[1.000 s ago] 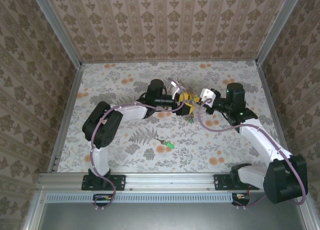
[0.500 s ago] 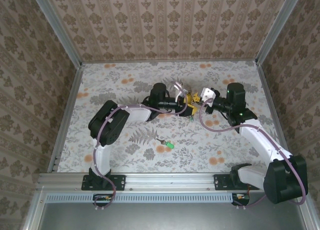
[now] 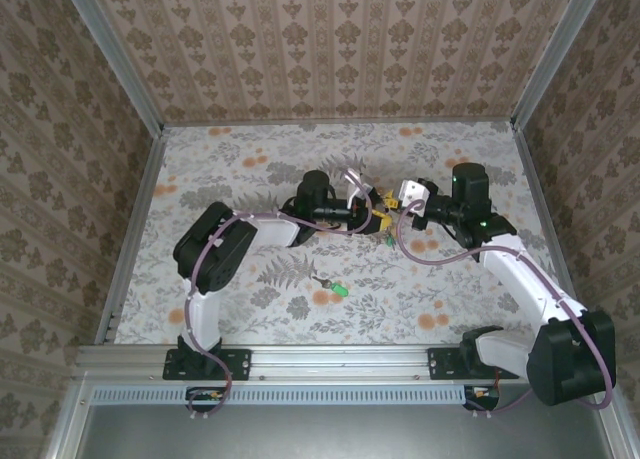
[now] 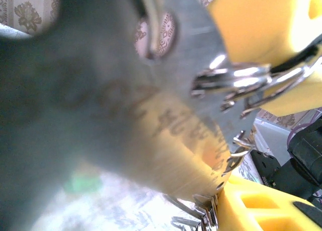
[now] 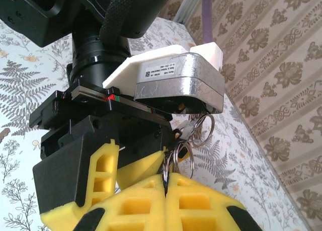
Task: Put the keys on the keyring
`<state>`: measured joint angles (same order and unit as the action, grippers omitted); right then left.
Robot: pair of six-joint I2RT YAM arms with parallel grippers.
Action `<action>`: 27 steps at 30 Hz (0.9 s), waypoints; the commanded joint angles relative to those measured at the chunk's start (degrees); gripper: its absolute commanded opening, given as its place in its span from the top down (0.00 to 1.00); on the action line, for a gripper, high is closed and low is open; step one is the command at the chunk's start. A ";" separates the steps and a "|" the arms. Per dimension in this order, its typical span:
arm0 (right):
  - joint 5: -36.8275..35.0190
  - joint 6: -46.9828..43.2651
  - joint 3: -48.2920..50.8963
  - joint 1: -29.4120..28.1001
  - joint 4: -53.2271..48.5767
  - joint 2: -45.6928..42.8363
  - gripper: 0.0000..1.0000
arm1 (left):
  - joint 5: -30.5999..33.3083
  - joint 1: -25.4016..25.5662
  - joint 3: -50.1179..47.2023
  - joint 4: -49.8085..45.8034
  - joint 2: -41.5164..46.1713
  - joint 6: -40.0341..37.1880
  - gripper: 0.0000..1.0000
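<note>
Both grippers meet above the middle of the table. My right gripper [image 3: 392, 213] [image 5: 166, 178] is shut, its yellow fingers pinching the thin metal keyring [image 5: 182, 158], whose loops stick up beyond the tips. My left gripper [image 3: 368, 215] [image 5: 123, 160] faces it, fingers partly apart, one tip touching the ring. A blurred metal key [image 4: 166, 125] hangs close before the left wrist camera, with ring loops [image 4: 236, 82] at its edge. Small keys [image 3: 381, 237] dangle under the grippers. A green-headed key [image 3: 340, 291] lies alone on the table nearer the bases.
The table has a floral cloth [image 3: 240, 159] and is boxed in by patterned walls [image 3: 330, 49] on three sides, with a metal rail [image 3: 330, 359] along the near edge. Purple cables [image 3: 430, 254] loop off both arms.
The left gripper's fingers have drawn closer together around the ring bundle and its wrist has shifted a little. The right gripper stays shut on the ring. The green key has not moved.
</note>
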<state>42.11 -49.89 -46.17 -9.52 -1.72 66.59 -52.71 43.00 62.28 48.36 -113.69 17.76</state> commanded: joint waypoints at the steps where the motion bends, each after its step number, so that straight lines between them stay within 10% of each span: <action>1: 2.98 -2.95 -1.44 0.24 -3.23 -0.22 0.98 | 0.18 -0.85 -0.32 0.97 3.12 -1.02 0.78; 13: -0.71 -4.32 0.57 0.29 -2.71 -2.72 0.74 | -2.30 -0.86 -0.45 2.44 2.45 1.57 0.88; 27: -4.70 -9.36 4.64 0.42 -5.48 -8.11 0.82 | -3.81 -1.13 0.65 2.05 2.08 2.20 0.89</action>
<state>38.87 -56.90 -42.65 -9.47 -5.15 59.94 -54.46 42.33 62.22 48.25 -113.38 19.33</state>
